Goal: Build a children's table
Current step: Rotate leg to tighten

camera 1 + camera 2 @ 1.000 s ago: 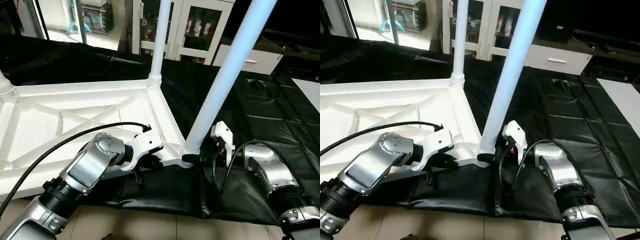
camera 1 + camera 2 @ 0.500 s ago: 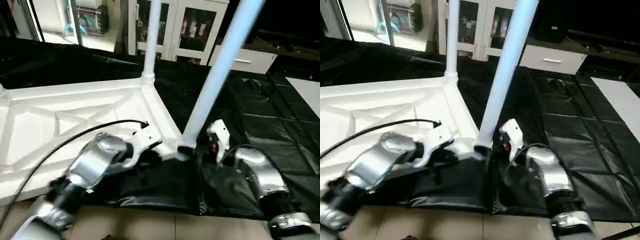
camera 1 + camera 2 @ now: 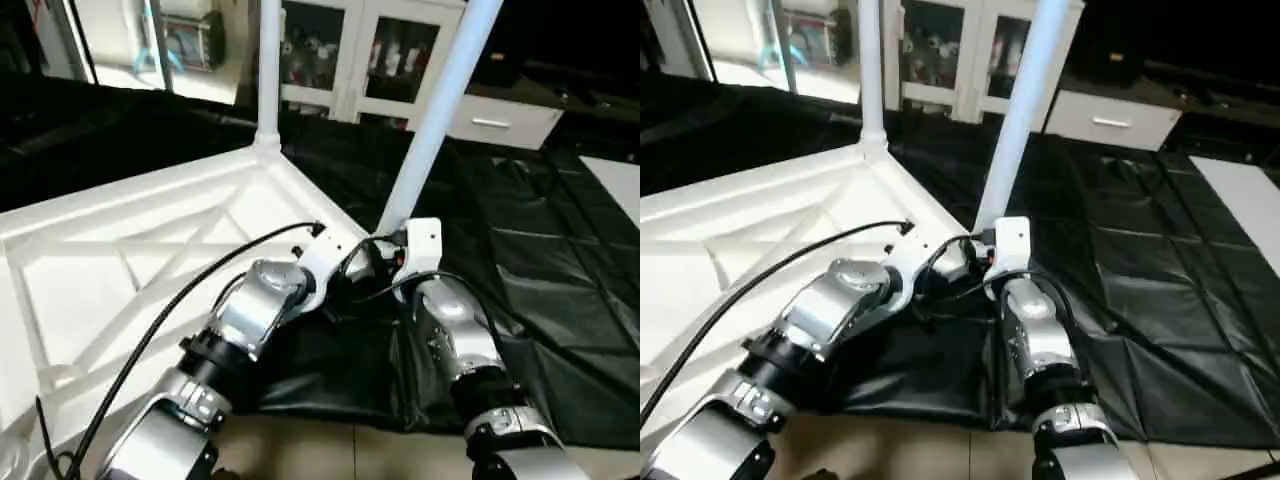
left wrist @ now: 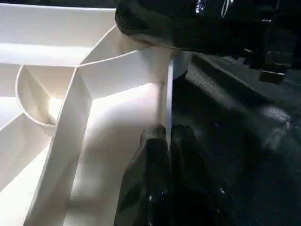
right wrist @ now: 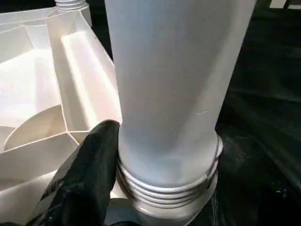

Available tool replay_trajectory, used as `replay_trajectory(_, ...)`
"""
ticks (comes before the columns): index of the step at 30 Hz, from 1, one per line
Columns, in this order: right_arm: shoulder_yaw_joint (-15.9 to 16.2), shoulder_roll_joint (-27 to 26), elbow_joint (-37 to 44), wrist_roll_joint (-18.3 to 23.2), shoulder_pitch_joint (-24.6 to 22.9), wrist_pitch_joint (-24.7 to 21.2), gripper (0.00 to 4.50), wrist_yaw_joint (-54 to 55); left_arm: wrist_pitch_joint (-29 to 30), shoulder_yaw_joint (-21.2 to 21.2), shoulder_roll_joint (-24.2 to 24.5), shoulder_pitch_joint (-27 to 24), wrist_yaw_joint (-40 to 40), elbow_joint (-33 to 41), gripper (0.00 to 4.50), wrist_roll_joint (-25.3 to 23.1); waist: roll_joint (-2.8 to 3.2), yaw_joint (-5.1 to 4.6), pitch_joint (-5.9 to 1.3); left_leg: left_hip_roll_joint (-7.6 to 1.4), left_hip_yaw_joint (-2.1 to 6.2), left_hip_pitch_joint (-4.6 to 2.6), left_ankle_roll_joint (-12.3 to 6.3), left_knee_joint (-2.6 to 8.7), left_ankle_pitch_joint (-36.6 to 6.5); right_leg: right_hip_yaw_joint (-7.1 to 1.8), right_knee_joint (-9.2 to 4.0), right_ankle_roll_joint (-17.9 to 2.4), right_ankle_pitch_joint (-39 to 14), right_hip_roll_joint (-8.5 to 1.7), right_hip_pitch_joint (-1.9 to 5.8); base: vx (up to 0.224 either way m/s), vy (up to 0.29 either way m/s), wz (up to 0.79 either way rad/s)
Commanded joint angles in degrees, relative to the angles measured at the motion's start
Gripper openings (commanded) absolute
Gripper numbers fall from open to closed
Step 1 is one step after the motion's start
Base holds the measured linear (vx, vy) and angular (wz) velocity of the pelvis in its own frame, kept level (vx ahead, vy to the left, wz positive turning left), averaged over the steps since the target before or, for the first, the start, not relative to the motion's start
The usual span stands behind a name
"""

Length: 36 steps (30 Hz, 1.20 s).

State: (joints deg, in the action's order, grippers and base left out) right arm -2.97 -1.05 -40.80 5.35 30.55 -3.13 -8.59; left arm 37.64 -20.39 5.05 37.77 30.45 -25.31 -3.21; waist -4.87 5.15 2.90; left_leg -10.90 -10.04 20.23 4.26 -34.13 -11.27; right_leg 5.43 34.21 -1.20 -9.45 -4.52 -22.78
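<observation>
The upturned tabletop point(image 3: 150, 260) lies on the black mat point(image 3: 560, 260) with its X-ribbed underside facing up, and compared with a second ago its near corner has been swung toward the middle of the head views, and both grippers, already at that corner before, have moved with it. From the left, the left gripper point(image 4: 167, 141) is seen shut on the thin outer rim of the tabletop just beside the corner socket, one black finger on each face of the wall. Farther back, the far leg point(image 3: 268, 70) stands upright in its own socket. At the corner itself, the near leg point(image 5: 174, 84) is seated with its threaded collar point(image 5: 164, 186) showing at the socket's mouth; the right gripper point(image 5: 155, 188) is held around that base with its jaws fairly wide, one black finger point(image 5: 89, 174) lying against the collar. The turn appears to belong to screwing the leg home while the rim is braced, though this is only a judgement. The right gripper's second finger is hidden behind the leg, both legs' tops are cut off, and of the tabletop's other corners only the far leg's is plain to see.
</observation>
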Motion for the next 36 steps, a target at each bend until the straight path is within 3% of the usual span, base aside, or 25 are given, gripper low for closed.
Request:
replay_trajectory(1, 2.7, -1.8, -0.9, -1.7, -0.7, 0.2, 2.72, -1.4, -4.2, 1.9, -1.2, 2.0, -3.7, -0.3, 0.00, -0.4, 0.56, -0.28, -3.56, -2.59, 0.81, -0.57, 1.03, 4.73, -12.2, -3.39, -4.01, -7.3, -14.3, -4.59, 2.07, 0.000, 0.000, 0.00)
replay_trajectory(3, 2.7, -1.1, 0.5, -0.2, -1.1, 0.7, 2.72, -3.6, -4.5, 2.0, -0.5, 1.6, -2.8, 0.0, 0.00, -0.3, 0.52, -0.19, -3.61, -2.49, 0.63, -0.36, 0.11, 4.62, -9.8, -3.39, -3.63, -8.1, -11.5, -4.54, 2.34, 0.000, 0.000, 0.00)
replay_trajectory(5, 1.7, -0.4, 3.1, 3.3, -1.8, -0.2, 3.42, -8.5, -5.1, 1.6, 0.6, 1.1, -1.4, 0.7, 0.00, -0.3, 0.71, -0.12, -3.59, -2.66, 0.67, -0.34, -0.54, 4.65, -9.6, -3.38, -3.67, -8.2, -11.7, -4.62, 2.48, 0.000, 0.000, 0.00)
replay_trajectory(7, 1.0, 1.5, 7.2, 6.2, -2.9, -2.5, 3.44, -13.8, -5.4, 1.3, 1.9, 0.3, 0.5, 1.8, 0.00, -0.1, 0.77, -0.08, -3.54, -2.64, 0.66, -0.28, -1.09, 4.66, -9.3, -3.35, -3.66, -8.2, -11.0, -4.44, 2.59, 0.000, 0.000, 0.00)
replay_trajectory(10, 1.9, 3.9, 10.5, 7.2, -4.1, -4.2, 3.79, -18.8, -5.7, 1.0, 2.9, -0.5, 2.1, 2.6, 0.00, 0.1, 0.62, -0.53, -3.57, -2.66, 0.97, 0.46, -1.99, 4.74, -8.8, -3.27, -3.67, -7.9, -11.7, -4.64, 3.26, 0.000, 0.000, 0.00)
replay_trajectory(11, 2.1, 4.9, 11.6, 7.4, -4.6, -4.4, 3.86, -20.0, -5.9, 0.8, 3.3, -0.8, 2.7, 2.9, 0.00, 0.2, 0.69, -0.66, -3.55, -2.77, 0.89, 0.17, -1.89, 4.65, -8.6, -3.29, -3.87, -8.2, -12.5, -4.71, 2.83, 0.000, 0.000, 0.00)
replay_trajectory(14, 2.1, 9.7, 14.7, 8.5, -5.3, -6.4, 3.93, -25.1, -9.0, -2.2, 6.6, -3.5, 10.5, 6.3, 0.00, 1.4, 0.73, -0.48, -3.56, -2.97, 0.81, -0.07, -2.17, 4.56, -7.5, -3.41, -3.61, -9.4, -11.3, -4.73, 2.74, 0.000, 0.000, 0.00)
replay_trajectory(16, 3.1, 13.1, 15.1, 8.1, -5.4, -6.8, 4.23, -29.3, -10.1, -4.1, 9.1, -5.2, 15.4, 8.9, 0.00, 2.1, 0.96, -0.18, -3.54, -3.01, 0.64, -0.33, -2.23, 4.44, -6.4, -3.41, -3.31, -10.6, -9.2, -4.59, 2.63, 0.000, 0.000, 0.00)
replay_trajectory(18, 3.7, 16.4, 16.0, 8.8, -5.7, -8.1, 4.30, -34.7, -10.8, -5.7, 11.6, -6.9, 20.0, 11.8, 0.00, 3.2, 0.96, 0.12, -3.29, -2.90, 0.29, -0.58, -2.43, 4.43, -7.7, -3.55, -3.54, -11.2, -10.3, -4.53, 2.38, 0.000, 0.000, 0.00)
replay_trajectory(19, 3.9, 17.4, 16.3, 9.1, -5.9, -8.5, 4.40, -36.6, -10.9, -6.1, 12.3, -7.5, 21.5, 13.0, 0.00, 3.8, 0.95, 0.24, -3.28, -2.86, 0.38, -0.44, -2.42, 4.47, -8.2, -3.50, -3.53, -11.1, -11.1, -4.55, 2.60, 0.000, 0.000, 0.00)
replay_trajectory(23, 6.4, 22.9, 19.0, 8.7, -7.9, -8.8, 4.40, -45.5, -9.7, -7.5, 15.7, -9.6, 26.8, 17.6, 0.00, 6.0, 0.87, 0.47, -3.33, -3.15, 0.56, -0.41, -1.79, 4.57, -9.0, -3.39, -3.49, -10.7, -12.4, -4.65, 2.70, 0.000, 0.000, 0.00)
replay_trajectory(27, 9.7, 27.9, 21.7, 9.6, -10.0, -10.2, 4.40, -54.4, -8.7, -8.5, 18.5, -11.4, 31.0, 20.9, 0.00, 6.6, 0.69, 0.71, -3.10, -3.03, 0.44, -0.25, -2.37, 4.57, -9.6, -3.49, -3.76, -10.2, -14.2, -4.65, 2.68, 0.000, 0.000, 0.00)
replay_trajectory(32, 11.4, 29.2, 22.3, 9.5, -10.6, -9.9, 4.40, -58.9, -8.6, -8.6, 19.2, -12.1, 32.5, 22.0, 0.00, 6.4, 0.60, 0.69, -3.09, -3.03, 0.54, -0.42, -2.06, 4.55, -10.8, -3.44, -4.14, -9.5, -17.7, -4.64, 2.46, 0.000, 0.000, 0.00)
replay_trajectory(36, 12.4, 29.1, 20.9, 8.5, -10.4, -8.5, 4.24, -59.7, -8.1, -8.8, 19.7, -12.1, 32.3, 22.7, 0.00, 6.5, 0.52, 0.59, -3.29, -2.99, 0.58, -0.35, -2.02, 4.45, -9.2, -3.40, -3.71, -10.2, -15.1, -4.60, 2.58, 0.000, 0.000, 0.00)
